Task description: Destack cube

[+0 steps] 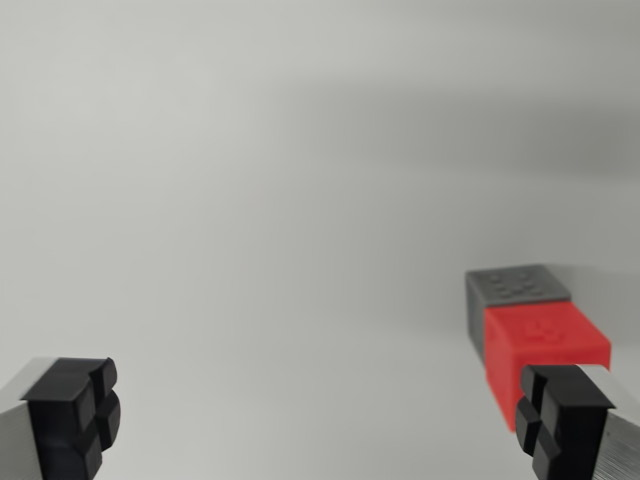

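Pale grey and featureless, the table (250, 200) fills almost the whole wrist view, with only a soft shadow band across the upper right.

Low in the picture the gripper (320, 415) stands with its jaws wide apart and nothing between them. One black ribbed pad (78, 412) sits at the wrist view's lower left, the other at the lower right, and bare table lies in the gap.

The task's things are at the wrist view's right edge: a red cube (535, 350) and a grey cube (515, 290) touching it. The red one appears nearer the camera and partly covers the grey one, which suggests it is the upper block of the stack, though from this angle I cannot be sure which sits on which. The right pad overlaps the red cube's lower corner in the picture; whether they touch cannot be told.

Both cubes look like small, rigid, moulded plastic blocks with faint raised marks on one face, so probably light, stiff and not fragile, but fairly smooth. I judge the best hold to be on two opposite flat sides of the red cube, squarely at mid-height, after centring the jaws over it, since it lies well off to one side.
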`<state>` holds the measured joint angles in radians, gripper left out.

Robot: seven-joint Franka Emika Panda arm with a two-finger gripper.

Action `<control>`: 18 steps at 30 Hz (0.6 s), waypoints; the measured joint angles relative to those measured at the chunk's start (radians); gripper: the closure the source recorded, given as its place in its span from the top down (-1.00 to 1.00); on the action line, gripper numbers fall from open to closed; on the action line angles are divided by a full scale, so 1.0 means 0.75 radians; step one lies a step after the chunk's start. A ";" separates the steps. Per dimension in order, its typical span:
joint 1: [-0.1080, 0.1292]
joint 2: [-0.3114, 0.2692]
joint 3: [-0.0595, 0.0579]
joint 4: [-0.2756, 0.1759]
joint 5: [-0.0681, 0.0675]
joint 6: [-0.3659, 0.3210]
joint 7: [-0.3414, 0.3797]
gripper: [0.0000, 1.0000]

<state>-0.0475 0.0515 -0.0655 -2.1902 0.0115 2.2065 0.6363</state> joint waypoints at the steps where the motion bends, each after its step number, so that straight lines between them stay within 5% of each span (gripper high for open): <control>1: -0.003 -0.001 -0.003 -0.010 0.000 0.009 -0.010 1.00; 18: -0.056 -0.007 -0.055 -0.156 -0.002 0.160 -0.175 1.00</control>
<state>-0.0896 0.0459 -0.1069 -2.3075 0.0100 2.3265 0.5050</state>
